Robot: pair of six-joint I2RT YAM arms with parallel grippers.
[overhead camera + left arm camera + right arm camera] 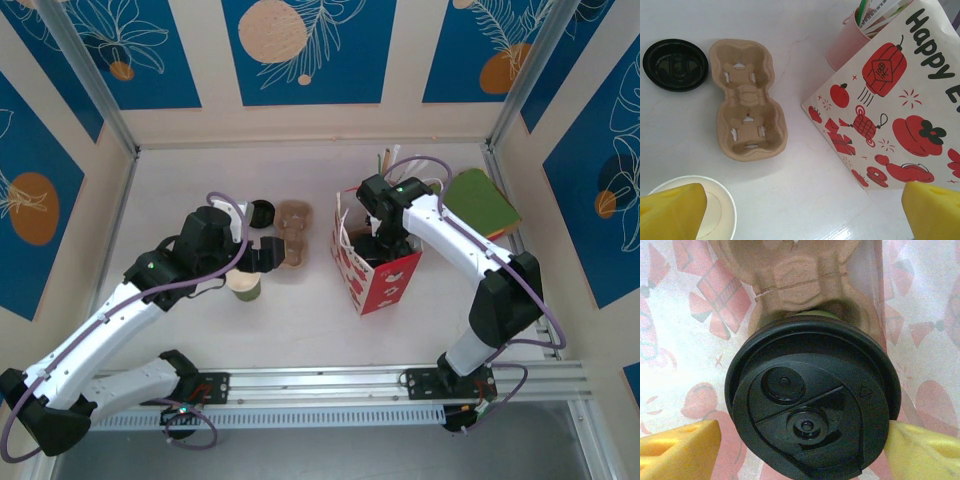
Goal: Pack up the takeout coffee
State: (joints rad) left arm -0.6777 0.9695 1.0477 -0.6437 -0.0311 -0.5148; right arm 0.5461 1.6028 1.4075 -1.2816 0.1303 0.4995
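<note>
Flanking takeout coffee (810,400), right gripper (802,447)

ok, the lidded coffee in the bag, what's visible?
Seen from above, the takeout coffee shows a round black plastic lid with a raised rim and moulded sip tab, plus a sliver of green cup at its far edge. It stands upright in what looks like a pocket of a brown pulp carrier inside the red-and-white bag. The right hand straddles the lid, open; one yellow pad stands clear, and contact at the other is unclear.
</note>
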